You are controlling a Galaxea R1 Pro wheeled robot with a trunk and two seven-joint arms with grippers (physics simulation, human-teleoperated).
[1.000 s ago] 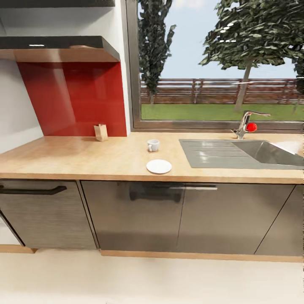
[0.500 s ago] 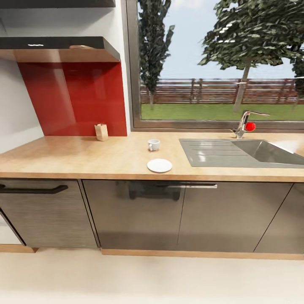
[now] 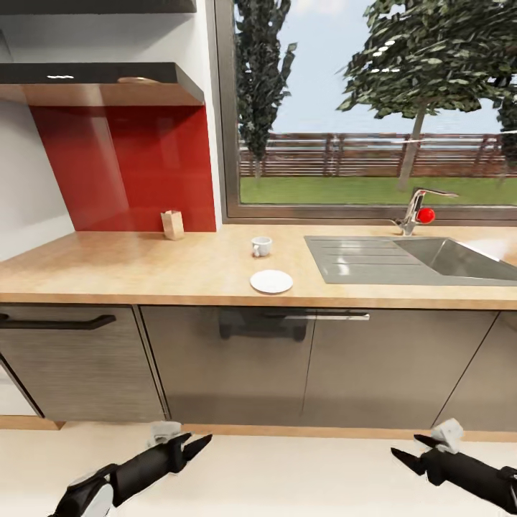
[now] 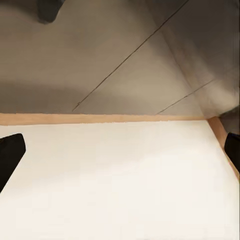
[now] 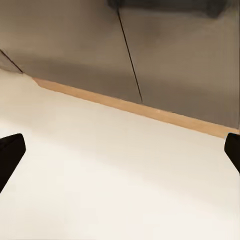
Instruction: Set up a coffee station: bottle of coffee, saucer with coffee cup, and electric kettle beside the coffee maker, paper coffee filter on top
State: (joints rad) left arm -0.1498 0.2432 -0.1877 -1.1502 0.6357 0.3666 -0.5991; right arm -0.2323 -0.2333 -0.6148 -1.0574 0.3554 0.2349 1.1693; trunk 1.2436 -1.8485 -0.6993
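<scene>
Now both tools hang low, left tool [image 3: 188,446] and right tool [image 3: 409,454] spread wide, empty; that small coffee cup [image 3: 261,246] looks light, brittle — pinch its rim, then onto the saucer [image 3: 271,281].

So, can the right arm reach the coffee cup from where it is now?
Probably not yet. The right gripper hangs low, open, near the floor in front of the cabinets, while the coffee cup stands far back on the countertop, behind the saucer.

no text, label, brand, number or sign can be read anywhere; the small brown carton [image 3: 171,225] on the countertop [image 3: 129,269] shows no legible print.
</scene>
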